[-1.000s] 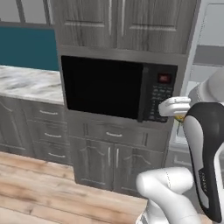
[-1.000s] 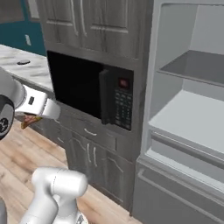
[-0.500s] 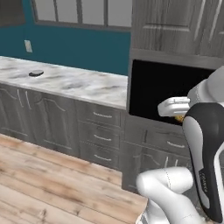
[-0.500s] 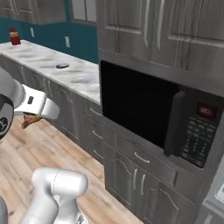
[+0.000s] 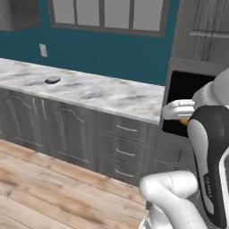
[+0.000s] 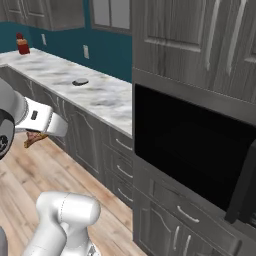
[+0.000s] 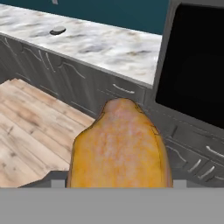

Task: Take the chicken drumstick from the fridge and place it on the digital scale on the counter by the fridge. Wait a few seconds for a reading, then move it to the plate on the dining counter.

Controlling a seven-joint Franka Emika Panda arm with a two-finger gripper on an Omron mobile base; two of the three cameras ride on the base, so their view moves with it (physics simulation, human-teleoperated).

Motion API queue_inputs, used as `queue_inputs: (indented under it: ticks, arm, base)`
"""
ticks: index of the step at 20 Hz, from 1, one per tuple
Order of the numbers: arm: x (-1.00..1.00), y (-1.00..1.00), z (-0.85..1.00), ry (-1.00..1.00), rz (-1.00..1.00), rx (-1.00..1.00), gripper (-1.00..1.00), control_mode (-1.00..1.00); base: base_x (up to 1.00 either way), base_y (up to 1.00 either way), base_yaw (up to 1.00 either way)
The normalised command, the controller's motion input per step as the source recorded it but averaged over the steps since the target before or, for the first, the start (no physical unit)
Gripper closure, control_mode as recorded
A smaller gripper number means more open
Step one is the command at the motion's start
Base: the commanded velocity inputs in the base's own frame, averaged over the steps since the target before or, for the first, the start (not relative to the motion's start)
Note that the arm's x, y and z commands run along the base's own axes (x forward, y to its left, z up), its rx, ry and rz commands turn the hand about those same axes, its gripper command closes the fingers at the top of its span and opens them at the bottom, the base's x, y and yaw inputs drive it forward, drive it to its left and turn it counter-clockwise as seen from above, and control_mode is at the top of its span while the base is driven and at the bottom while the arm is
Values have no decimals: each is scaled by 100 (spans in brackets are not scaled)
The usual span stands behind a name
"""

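The gripper [image 7: 119, 186] is closed on the chicken drumstick [image 7: 119, 146], which takes the lower middle of the hand view as a glossy orange-brown lump; in the right base view a small piece of it shows at the left edge of the frame, just under the white forearm. The finger tips themselves are hidden behind the meat, so the hold is judged from how the drumstick sits fixed in front of the camera. Its long axis runs from the bottom of the hand view up toward the middle, so it lies roughly along the line of the hand, with the narrower rounded end pointing away, toward the cabinets and the marble counter [image 5: 89, 89]. The step in hand seems to be the carry to the digital scale [image 5: 53, 80], a small dark disc in the upper left of the left base view, well apart from the arm. To do this well, the robot should keep the grip firm, bring the hand over the counter edge with enough height, and lower the drumstick so that it lies flat across the middle of the disc, not hanging over one side. The black microwave [image 6: 195, 160] at the right of the frames should be avoided.
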Motion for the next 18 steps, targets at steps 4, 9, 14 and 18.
queue_inputs:
  ticks: [4,9,14,18]
  arm:
    - [0,0,0,0,0,0,100,100]
    - [0,0,0,0,0,0,100,100]
    - [0,0,0,0,0,0,100,100]
    - [0,0,0,0,0,0,100,100]
  base:
    - [100,56,-8]
    - [96,52,-15]
    - [57,42,-29]
    - [69,51,-37]
